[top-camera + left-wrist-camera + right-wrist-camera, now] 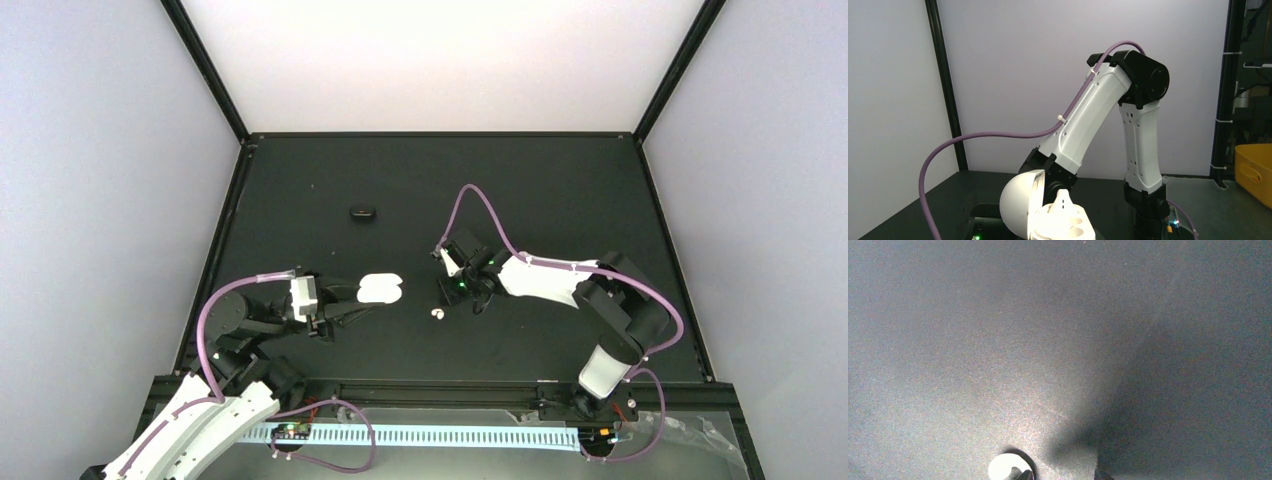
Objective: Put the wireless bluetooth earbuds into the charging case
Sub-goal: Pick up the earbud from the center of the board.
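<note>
My left gripper [350,305] is clamped on the open charging case [381,290], steadying it, I judge, with its wells up; a loose earbud [437,314] lies on the table [560,180] nearby; my right gripper [446,296] hovers over it, and I cannot tell whether its jaws are parted; no writing is readable.

- My overhead feed shows a matte black counter [560,190].
- A small black oval object [362,212] lies on it toward the far side, left of centre.
- One white earbud [437,314] lies near the middle.
- The open charging case [380,289] is just left of the earbud; I cannot tell if it touches the surface.
</note>
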### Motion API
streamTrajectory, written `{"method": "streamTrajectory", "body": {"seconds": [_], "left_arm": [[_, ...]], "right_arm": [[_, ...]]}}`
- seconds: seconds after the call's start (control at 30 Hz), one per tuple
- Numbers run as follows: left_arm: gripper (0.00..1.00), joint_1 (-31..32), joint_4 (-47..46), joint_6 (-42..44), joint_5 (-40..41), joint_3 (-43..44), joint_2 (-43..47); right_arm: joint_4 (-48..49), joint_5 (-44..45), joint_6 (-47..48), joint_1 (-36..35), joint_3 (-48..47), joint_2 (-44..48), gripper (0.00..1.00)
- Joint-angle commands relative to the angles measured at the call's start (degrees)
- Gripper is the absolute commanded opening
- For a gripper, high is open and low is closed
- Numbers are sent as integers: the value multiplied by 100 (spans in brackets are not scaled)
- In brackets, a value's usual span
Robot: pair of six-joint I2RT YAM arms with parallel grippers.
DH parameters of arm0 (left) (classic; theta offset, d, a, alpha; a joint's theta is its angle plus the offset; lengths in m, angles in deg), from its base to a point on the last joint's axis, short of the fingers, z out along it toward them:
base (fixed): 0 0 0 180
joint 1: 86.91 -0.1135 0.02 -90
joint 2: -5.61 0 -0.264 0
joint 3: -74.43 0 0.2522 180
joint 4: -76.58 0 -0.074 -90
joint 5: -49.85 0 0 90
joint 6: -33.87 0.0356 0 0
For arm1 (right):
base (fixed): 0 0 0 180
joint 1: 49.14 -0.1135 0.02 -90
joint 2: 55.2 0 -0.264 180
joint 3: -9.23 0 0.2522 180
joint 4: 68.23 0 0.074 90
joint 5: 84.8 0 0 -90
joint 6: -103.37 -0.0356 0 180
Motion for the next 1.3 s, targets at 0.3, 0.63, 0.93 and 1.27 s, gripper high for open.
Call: {"method": "streamTrajectory", "body": {"seconds": [0.3,0.63,0.93,1.27], "left_arm": [[2,-37,-157,-61,-4,-9,-14],[2,-30,-160,-70,-3,-10,0],[2,-38,-165,-70,-15,-18,-9],[1,-31,-183,-79,-15,-18,-17]], "right_arm": [[111,-12,20,-238,32,-79,37],[-4,93,76,-407,18,-180,34],[17,120,47,-570,49,-230,22],[40,115,-34,-592,67,-22,3]]}}
